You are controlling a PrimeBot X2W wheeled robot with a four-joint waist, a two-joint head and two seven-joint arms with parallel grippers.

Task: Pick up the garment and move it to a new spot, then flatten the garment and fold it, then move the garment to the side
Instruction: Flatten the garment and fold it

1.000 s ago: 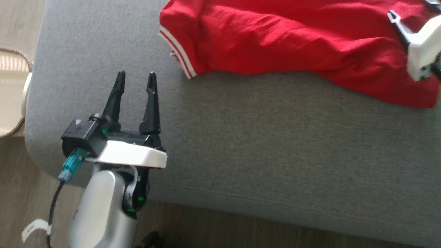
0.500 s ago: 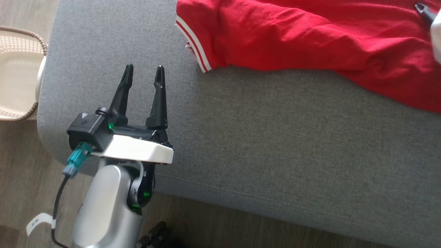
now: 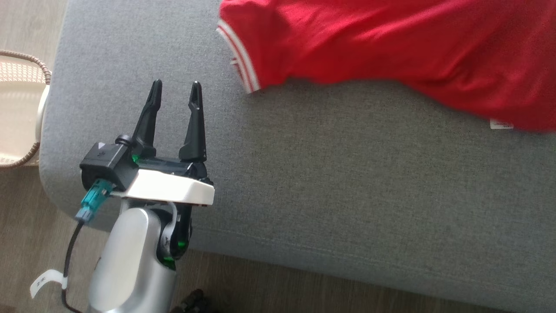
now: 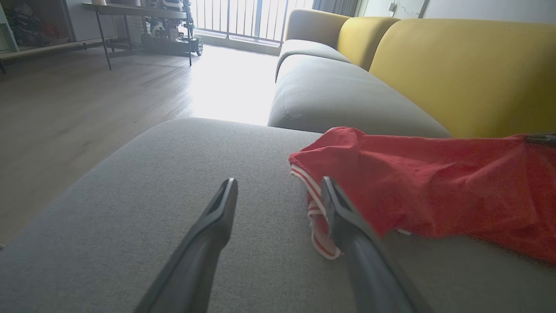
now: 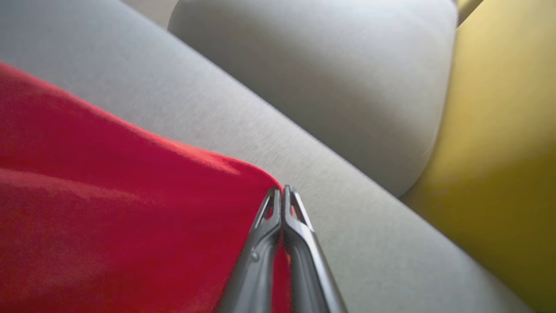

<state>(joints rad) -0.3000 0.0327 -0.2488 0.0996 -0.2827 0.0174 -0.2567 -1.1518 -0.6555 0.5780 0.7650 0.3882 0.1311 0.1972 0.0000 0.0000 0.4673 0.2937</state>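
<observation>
The garment point(image 3: 369, 48) is a red shirt with a white-striped sleeve cuff, spread across the far side of the grey cushion point(image 3: 325, 182). It looks blurred in the head view. My right gripper point(image 5: 282, 191) is shut on the garment point(image 5: 108, 195) at its edge, with red cloth showing between the fingers. My left gripper point(image 3: 176, 87) stands open over the cushion's near left part, empty. In the left wrist view the left gripper point(image 4: 279, 182) points toward the striped cuff point(image 4: 312, 204), just short of it, and the garment point(image 4: 434, 187) stretches away to the right.
A wicker basket point(image 3: 17, 113) stands on the wood floor left of the cushion. Yellow sofa backrests point(image 4: 456, 74) rise behind the garment, with another grey seat point(image 4: 339, 95) beyond. A white tag point(image 3: 501, 125) shows at the garment's lower right edge.
My right gripper has shut on the garment's edge and passed out of the head view. The garment's right part has pulled up, baring a white tag. The head camera shifted a little.
</observation>
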